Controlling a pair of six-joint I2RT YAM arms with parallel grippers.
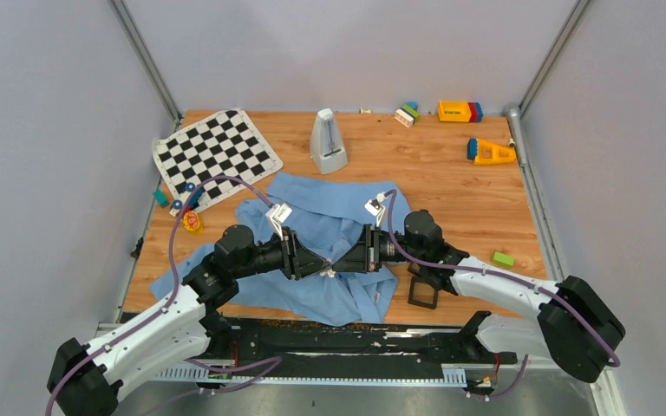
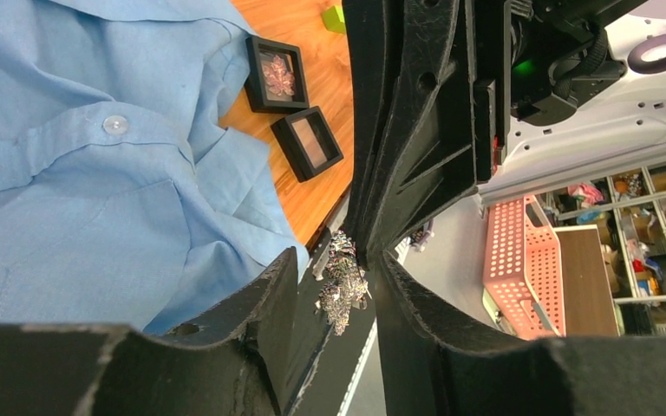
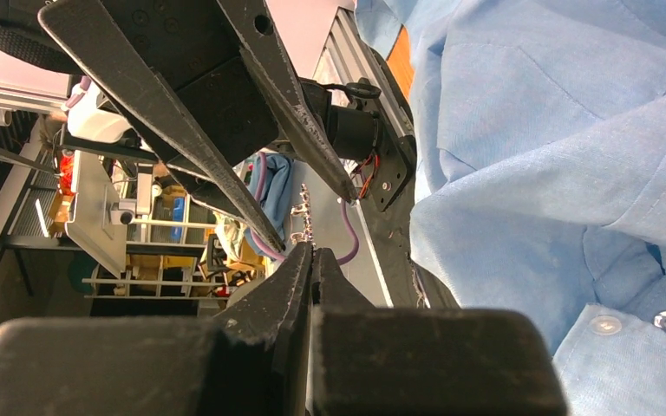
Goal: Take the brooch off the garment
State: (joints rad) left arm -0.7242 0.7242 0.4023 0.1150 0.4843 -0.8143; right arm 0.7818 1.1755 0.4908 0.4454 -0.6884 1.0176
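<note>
Top view: left end effector [image 1: 316, 269] and right end effector [image 1: 341, 265] are meeting tip to tip over the shirt's [image 1: 329, 204] near edge.
Left wrist view: brooch [image 2: 342, 282] is hanging between the left fingers [image 2: 260, 299], which are standing apart, just beside the shirt.
Right wrist view: right end effector is clamping the brooch, tips together.

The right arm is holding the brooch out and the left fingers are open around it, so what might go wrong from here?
1. The brooch hangs from only the tips of the right fingers; a nudge from the left fingers might knock it loose.
2. If dropped, it may vanish among the folds of the blue shirt.
3. The two sets of fingertips sit very close and could clash.
</note>
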